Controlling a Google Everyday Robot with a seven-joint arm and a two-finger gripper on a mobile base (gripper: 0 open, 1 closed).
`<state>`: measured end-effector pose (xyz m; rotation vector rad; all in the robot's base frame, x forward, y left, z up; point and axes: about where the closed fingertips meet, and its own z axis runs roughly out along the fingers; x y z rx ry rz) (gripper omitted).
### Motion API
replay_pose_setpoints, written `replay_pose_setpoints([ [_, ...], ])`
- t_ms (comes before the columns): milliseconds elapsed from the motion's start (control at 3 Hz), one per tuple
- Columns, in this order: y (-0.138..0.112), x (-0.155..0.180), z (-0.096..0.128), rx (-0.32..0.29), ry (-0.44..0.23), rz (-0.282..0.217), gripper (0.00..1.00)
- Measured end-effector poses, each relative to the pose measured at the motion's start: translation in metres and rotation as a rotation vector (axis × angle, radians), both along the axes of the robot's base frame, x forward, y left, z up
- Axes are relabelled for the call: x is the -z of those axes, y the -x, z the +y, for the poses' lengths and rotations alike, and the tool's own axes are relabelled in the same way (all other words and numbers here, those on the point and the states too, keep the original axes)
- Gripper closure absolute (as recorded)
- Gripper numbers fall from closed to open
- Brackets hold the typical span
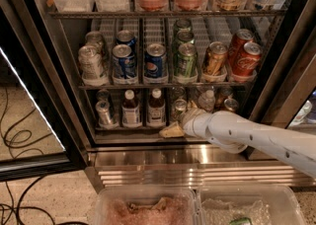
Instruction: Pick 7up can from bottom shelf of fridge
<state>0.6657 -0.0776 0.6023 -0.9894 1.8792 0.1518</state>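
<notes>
Fridge (pixel 148 159) with its door open. The 7up can (pixel 178 109) stands upright on the bottom shelf (pixel 126 130), just right of two brown bottles (pixel 156 108) and near the shelf's front. The tool (pixel 171 130), on a white arm (pixel 256 139) entering from the right, lies at the shelf's front edge, just below and in front of the can. The tool is open.

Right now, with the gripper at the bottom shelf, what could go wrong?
1. The gripper sits low at the front edge of the bottom shelf, below the top of the 7up can; it might catch the rack.
2. The brown bottle stands close on the can's left and could get knocked over.
</notes>
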Motion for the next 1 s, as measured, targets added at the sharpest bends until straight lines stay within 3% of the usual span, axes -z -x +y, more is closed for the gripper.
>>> replay_pose_setpoints([
  [667,-0.0105,0.0038,0.0134,-0.031,0.0,0.005,0.0],
  [1000,-0.0105,0.0038,0.0134,-0.031,0.0,0.005,0.17],
])
